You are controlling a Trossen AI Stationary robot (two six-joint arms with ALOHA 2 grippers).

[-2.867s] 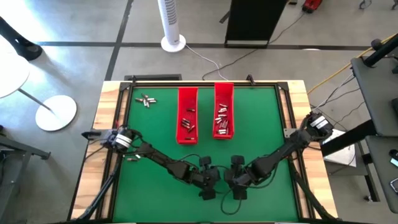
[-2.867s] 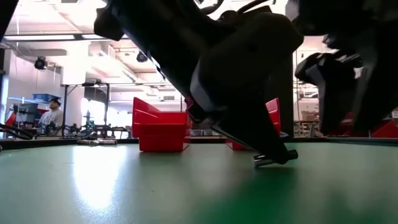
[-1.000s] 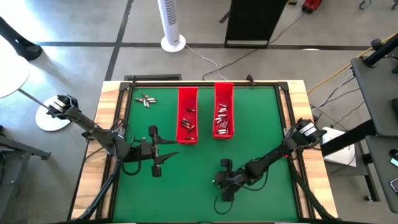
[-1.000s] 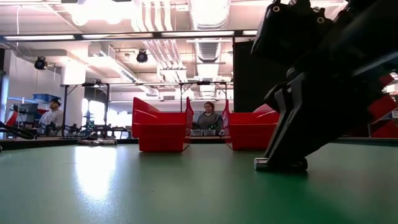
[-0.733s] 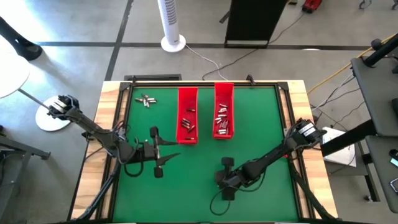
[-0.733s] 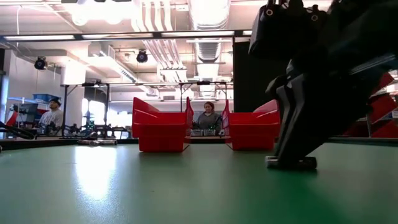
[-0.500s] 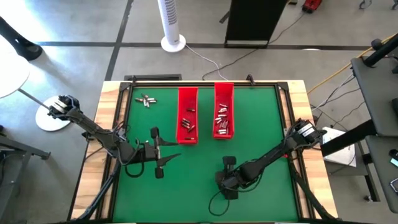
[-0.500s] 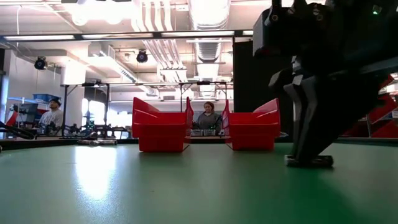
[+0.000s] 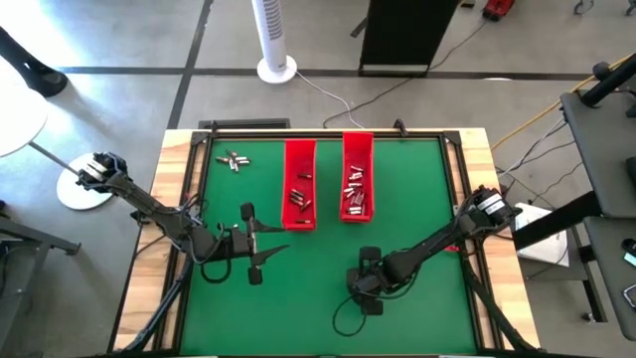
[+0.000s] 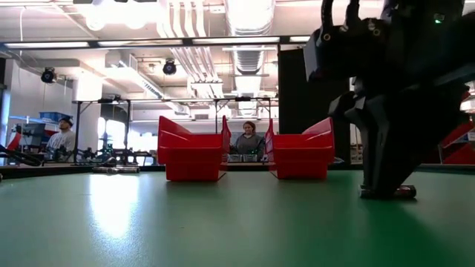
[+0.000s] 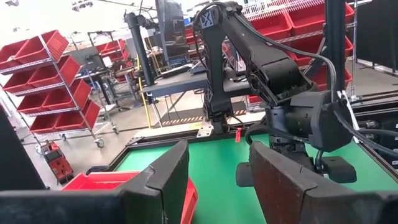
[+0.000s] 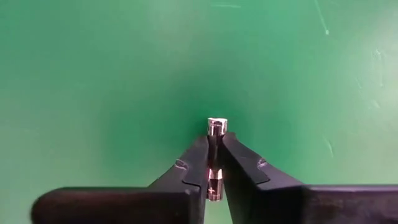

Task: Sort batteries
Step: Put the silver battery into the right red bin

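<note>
A small silvery battery [image 12: 215,155] with a darker band lies on the green bench [image 9: 417,199], pinched between the fingers [image 12: 194,163] of the right gripper [image 12: 214,163] at the bench's near middle; its capped end pokes out past the fingertips. Two long red trays [image 9: 299,197] [image 9: 358,189] stand side by side at the far middle, each holding several cells too small to count. A loose cluster of batteries [image 9: 234,160] lies at the far left corner. The left gripper [image 11: 214,180] hovers left of the trays, fingers spread, holding nothing. From table height the arm hides most of the pinched cell.
</note>
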